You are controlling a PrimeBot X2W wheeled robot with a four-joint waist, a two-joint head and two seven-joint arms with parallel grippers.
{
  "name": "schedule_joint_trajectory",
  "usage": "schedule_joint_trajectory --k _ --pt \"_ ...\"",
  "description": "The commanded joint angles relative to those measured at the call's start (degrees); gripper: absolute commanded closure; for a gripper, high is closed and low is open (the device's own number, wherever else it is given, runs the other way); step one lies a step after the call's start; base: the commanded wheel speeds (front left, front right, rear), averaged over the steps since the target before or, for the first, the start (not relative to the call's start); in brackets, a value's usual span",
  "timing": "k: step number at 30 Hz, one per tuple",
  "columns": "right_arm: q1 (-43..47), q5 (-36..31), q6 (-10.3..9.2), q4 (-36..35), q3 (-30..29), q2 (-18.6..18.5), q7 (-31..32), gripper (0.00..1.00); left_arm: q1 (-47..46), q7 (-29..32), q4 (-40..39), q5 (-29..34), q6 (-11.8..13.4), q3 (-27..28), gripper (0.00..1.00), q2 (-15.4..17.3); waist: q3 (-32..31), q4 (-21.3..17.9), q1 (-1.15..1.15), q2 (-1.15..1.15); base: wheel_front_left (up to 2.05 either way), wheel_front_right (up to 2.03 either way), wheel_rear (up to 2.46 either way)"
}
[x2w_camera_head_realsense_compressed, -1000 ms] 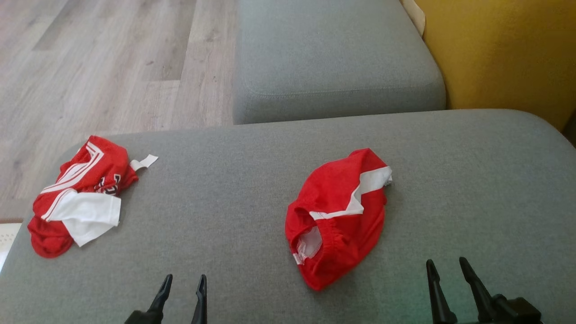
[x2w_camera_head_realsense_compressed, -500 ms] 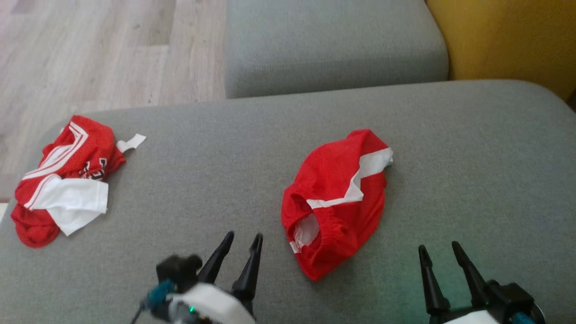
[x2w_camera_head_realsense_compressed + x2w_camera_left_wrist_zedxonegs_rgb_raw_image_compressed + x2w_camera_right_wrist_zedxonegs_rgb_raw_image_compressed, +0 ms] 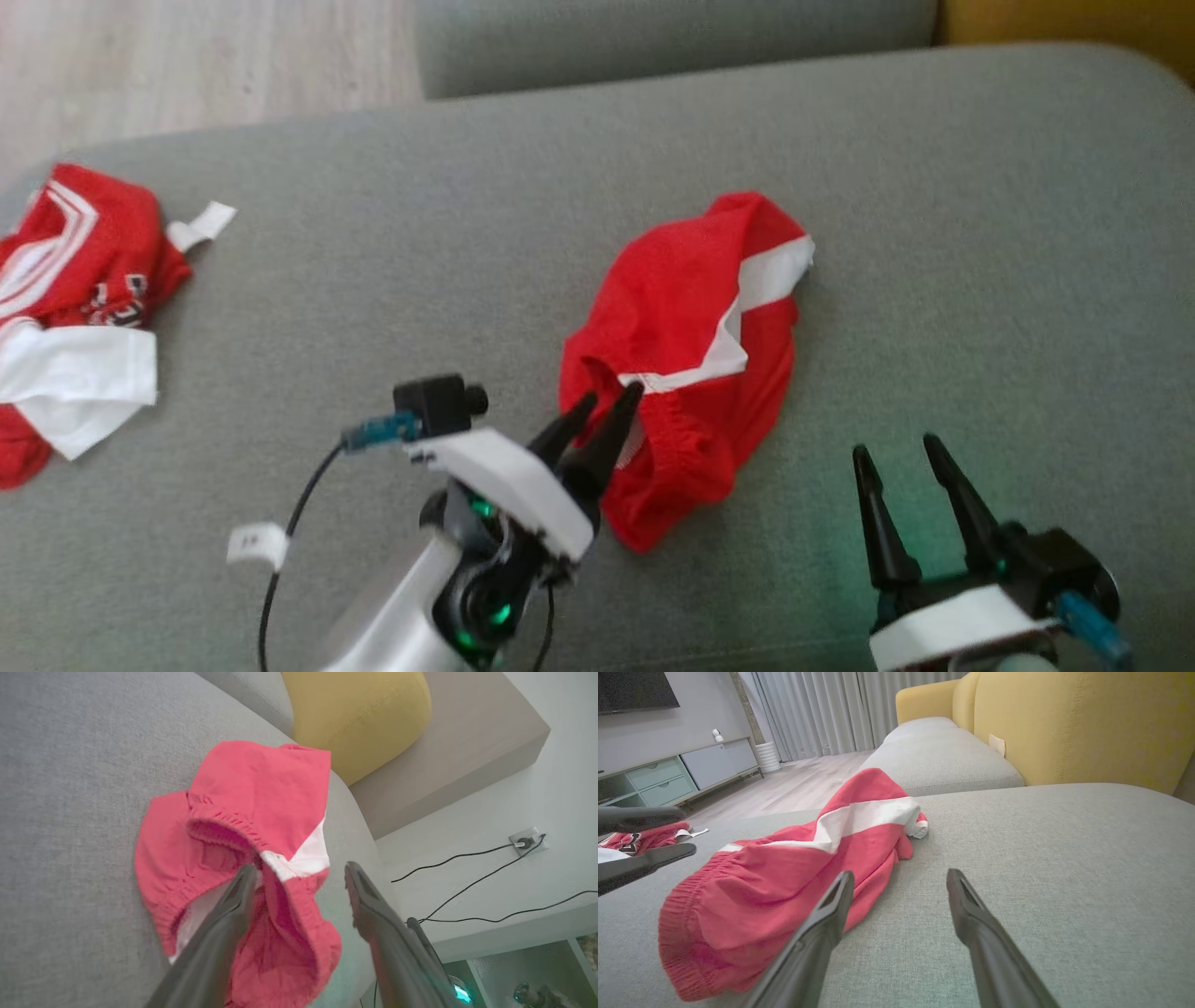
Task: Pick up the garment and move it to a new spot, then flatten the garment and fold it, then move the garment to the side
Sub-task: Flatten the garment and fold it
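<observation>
Head view: we list a red garment crumpled mid-seat on the grey sofa, the left gripper spread at its waistband, and the right gripper spread nearby, apart from it. Left wrist view: we note one finger over the waistband opening, nothing grasped. Right wrist view: we note jaws apart above bare sofa, with the garment at that view's left.

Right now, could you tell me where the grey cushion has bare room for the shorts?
Bare: the stretch between the crumpled jersey and the red shorts, and the patch right of the shorts. Crowded: the cushion's left edge, and around the left gripper.
</observation>
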Motion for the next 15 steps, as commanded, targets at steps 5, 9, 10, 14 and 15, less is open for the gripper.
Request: schedule_joint_trajectory --k 5,9,10,14,15 --pt "-3.43 -0.13 -0.05 -1.86 1.73 -1.10 -0.15 0.00 -7.10 -0.56 2.52 -1.19 1.74 -0.32 0.00 -0.31 2.21 -2.79 0.00 0.00 0.00 0.00 0.00" --pt "-3.47 0.04 -0.05 -1.75 1.62 -1.26 -0.15 0.00 -8.37 -1.27 5.48 -0.82 1.77 -1.32 0.58 -0.31 1.96 -3.90 0.00 0.00 0.00 0.00 0.00" --pt "-3.43 0.08 -0.05 -1.72 1.59 -1.28 -0.15 0.00 -8.44 -1.39 5.95 -1.07 1.76 -1.39 0.69 -0.31 1.88 -4.10 0.00 0.00 0.00 0.00 0.00" --pt "-3.33 0.13 -0.05 -1.76 1.38 -1.25 -0.15 0.00 -8.73 -1.70 7.14 -1.68 1.37 -1.72 1.00 -0.31 1.63 -4.55 0.00 0.00 0.00 0.00 0.00" --pt "-3.33 0.13 -0.05 -1.76 1.38 -1.25 -0.15 0.00 -8.73 -1.70 7.14 -1.68 1.37 -1.72 1.00 -0.31 1.63 -4.55 0.00 0.00 0.00 0.00 0.00"
